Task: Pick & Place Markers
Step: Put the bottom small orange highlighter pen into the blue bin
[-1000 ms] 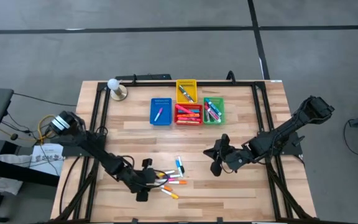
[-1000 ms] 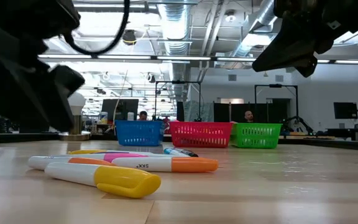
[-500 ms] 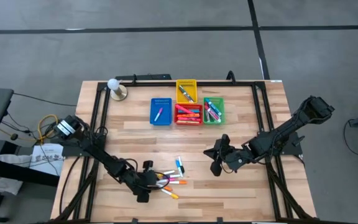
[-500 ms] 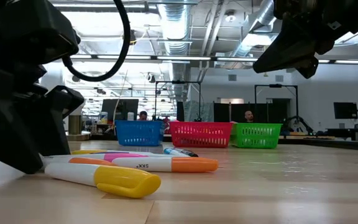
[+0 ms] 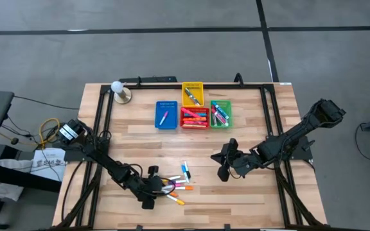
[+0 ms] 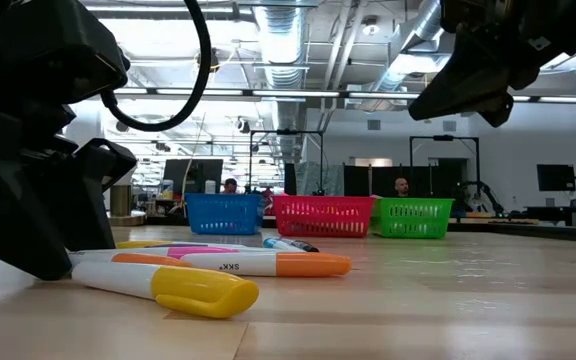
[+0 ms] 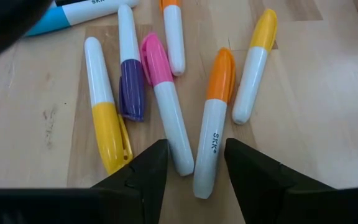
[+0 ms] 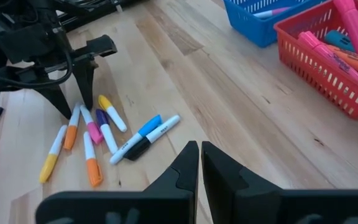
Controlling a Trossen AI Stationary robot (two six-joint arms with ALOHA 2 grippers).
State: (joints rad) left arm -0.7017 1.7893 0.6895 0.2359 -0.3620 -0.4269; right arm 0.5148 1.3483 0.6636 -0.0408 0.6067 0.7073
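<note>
Over the last second my left end effector point(image 7: 194, 147) has come down from above the table onto the near edge of the loose pile of slim white-barrelled markers point(image 5: 177, 182), and for the last half of that second it has not moved. Its fingers point(image 7: 151, 167) stand apart, clamped on nothing. The left wrist view shows the gap straddling the barrel ends of two pens at once: the pink-capped marker point(image 7: 166, 106) and the orange-capped marker point(image 7: 211, 124), lying side by side. To my mind the descent is done and the squeeze is the step in hand.

That pairing is the snag. If I shut here I may pinch both or skid one aside — the barrels look smooth and apt to roll. The purple-capped marker point(image 7: 129, 81) and a yellow-capped marker point(image 7: 106, 118) lie just beside the pink one, so there is little room to shift.

My right end effector point(image 8: 199, 147) hangs over the middle-right of the wooden plank table point(image 5: 249, 205), fingers together and empty, well apart from the pile and out of my way.

At the far side stand the square plastic baskets — blue bin point(image 5: 166, 114), red bin point(image 5: 194, 118), yellow bin point(image 5: 193, 92), green bin point(image 5: 220, 113) — each already with some pens in it. The path there looks open.
</note>
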